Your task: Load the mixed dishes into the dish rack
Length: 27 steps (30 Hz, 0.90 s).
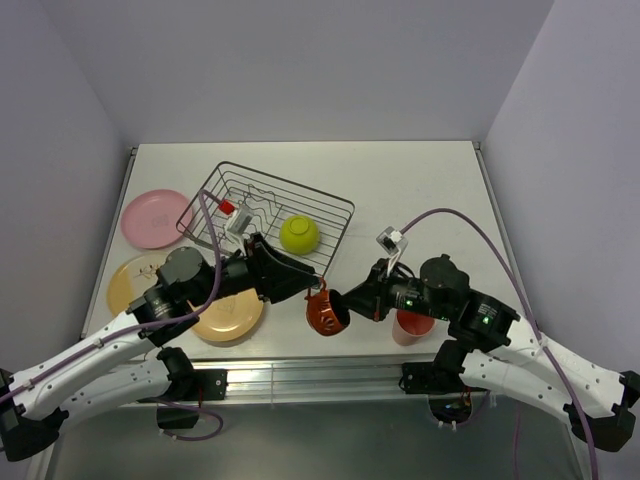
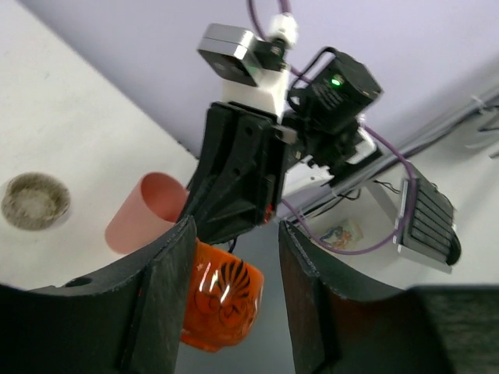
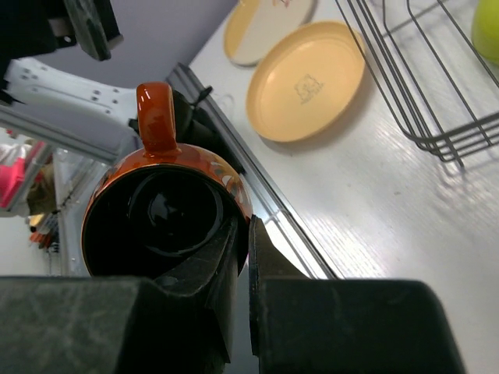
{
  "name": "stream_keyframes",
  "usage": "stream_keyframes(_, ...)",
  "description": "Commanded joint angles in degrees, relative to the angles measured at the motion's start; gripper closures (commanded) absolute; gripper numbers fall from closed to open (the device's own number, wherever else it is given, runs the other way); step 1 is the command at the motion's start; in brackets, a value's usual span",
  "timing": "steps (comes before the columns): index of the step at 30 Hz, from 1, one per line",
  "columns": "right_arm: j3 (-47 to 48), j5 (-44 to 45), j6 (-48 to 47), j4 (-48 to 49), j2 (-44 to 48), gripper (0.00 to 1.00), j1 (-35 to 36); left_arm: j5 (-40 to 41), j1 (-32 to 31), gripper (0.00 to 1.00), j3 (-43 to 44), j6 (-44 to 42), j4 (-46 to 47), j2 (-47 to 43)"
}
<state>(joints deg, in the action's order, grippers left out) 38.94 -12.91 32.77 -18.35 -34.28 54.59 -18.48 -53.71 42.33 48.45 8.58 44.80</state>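
Observation:
My right gripper (image 1: 345, 303) is shut on the rim of the small red mug (image 1: 327, 312) and holds it in the air above the table's front edge. One finger is inside the mug (image 3: 168, 214) and one outside, with the handle up. My left gripper (image 1: 308, 284) is open right beside the mug. The mug (image 2: 222, 300) shows in the gap by the left finger (image 2: 160, 288), not gripped. The dish rack (image 1: 330, 205) holds the lime-green bowl (image 1: 299, 234). The pink plate (image 1: 155, 217) and cream plate lie left of it, the tan-orange plate in front of it. The salmon-pink tumbler (image 1: 410, 328) stands under my right arm.
The grey-beige cup (image 2: 35, 200) stands on the table near the tumbler (image 2: 144, 210); it is hidden in the top view. In the right wrist view the rack's corner (image 3: 421, 93), tan-orange plate (image 3: 308, 78) and cream plate (image 3: 265, 27) lie beyond the mug. Walls enclose the table.

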Motion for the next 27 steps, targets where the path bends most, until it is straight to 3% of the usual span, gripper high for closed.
stream_keyframes(1,5.3,-5.1,1.4,6.0,1.8,1.0,-1.6,-4.7,0.1,0.49,-0.7,-2.8,6.9,-3.0)
stream_keyframes(12,7.0,-10.3,4.2,9.8,1.3,1.0,-2.2,-5.5,0.1,0.5,-1.4,-3.0,7.3,-2.6)
stream_keyframes(27,7.9,-9.2,3.3,8.6,1.2,1.0,-2.4,-5.3,0.1,0.5,-1.0,-2.5,7.1,-2.2)
